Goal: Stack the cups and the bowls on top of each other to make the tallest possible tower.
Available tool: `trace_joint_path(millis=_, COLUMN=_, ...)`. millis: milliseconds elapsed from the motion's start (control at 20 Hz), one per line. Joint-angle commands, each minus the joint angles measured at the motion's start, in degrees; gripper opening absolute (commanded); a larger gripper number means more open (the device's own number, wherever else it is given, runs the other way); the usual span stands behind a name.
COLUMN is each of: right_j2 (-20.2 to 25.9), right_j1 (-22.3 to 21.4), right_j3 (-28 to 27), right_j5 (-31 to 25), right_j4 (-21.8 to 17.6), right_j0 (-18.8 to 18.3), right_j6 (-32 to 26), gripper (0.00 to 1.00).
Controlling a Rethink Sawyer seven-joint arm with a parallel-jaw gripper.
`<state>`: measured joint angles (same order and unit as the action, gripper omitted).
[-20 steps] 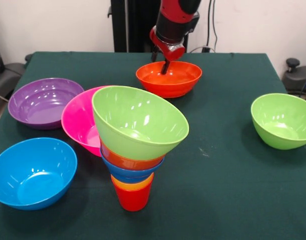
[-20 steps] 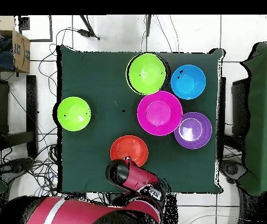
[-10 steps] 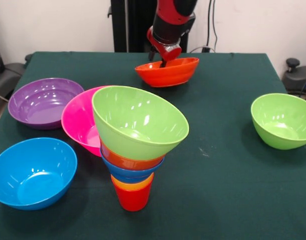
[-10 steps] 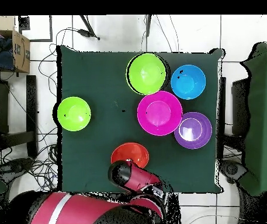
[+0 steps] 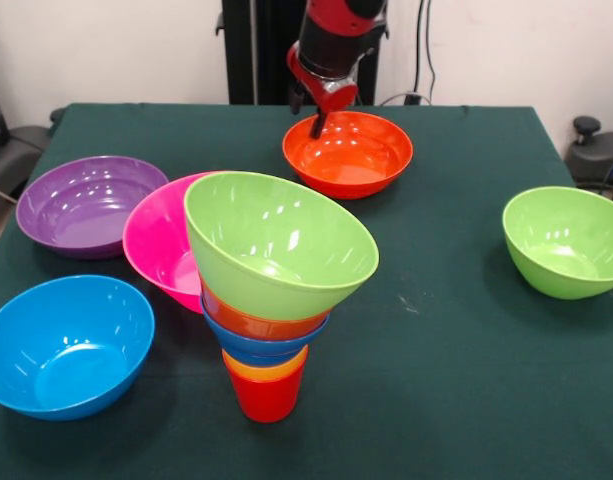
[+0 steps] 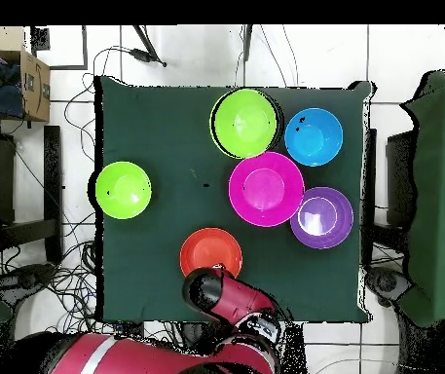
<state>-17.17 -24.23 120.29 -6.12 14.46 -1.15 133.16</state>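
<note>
Large glossy orange-red plastic bowl (image 5: pixel 348 153) now resting level, rim close to open end effector (image 5: pixel 317 124), on green worktop (image 5: pixel 456 330).

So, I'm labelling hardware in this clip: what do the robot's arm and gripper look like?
The arm is a thick, rounded, glossy red shell with black sections. Seen from above, it shows a pale band along the red body. The gripper at its end is small, with a red housing and short, dark, narrow fingers. No markings are legible.
</note>
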Motion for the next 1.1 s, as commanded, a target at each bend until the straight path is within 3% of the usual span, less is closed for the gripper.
trace_joint_path(millis=50, right_j2=3.9, right_j1=0.08, right_j3=-0.65, right_j5=-5.16, right_j4=-2.39, right_j0=0.05, right_j6=3.36, gripper=1.0)
trace_joint_path(millis=600, right_j2=7.38, right_j1=6.49, right_j3=-1.54, right_j5=5.21, right_j4=-4.39, right_j0=-2.82, right_j6=4.5, gripper=1.0)
trace_joint_path(millis=1100, right_j2=7.63, right_j1=9.2, right_j3=-2.95, right_j5=8.11, right_j4=-6.69, right_j0=-4.81, right_j6=4.14, gripper=1.0)
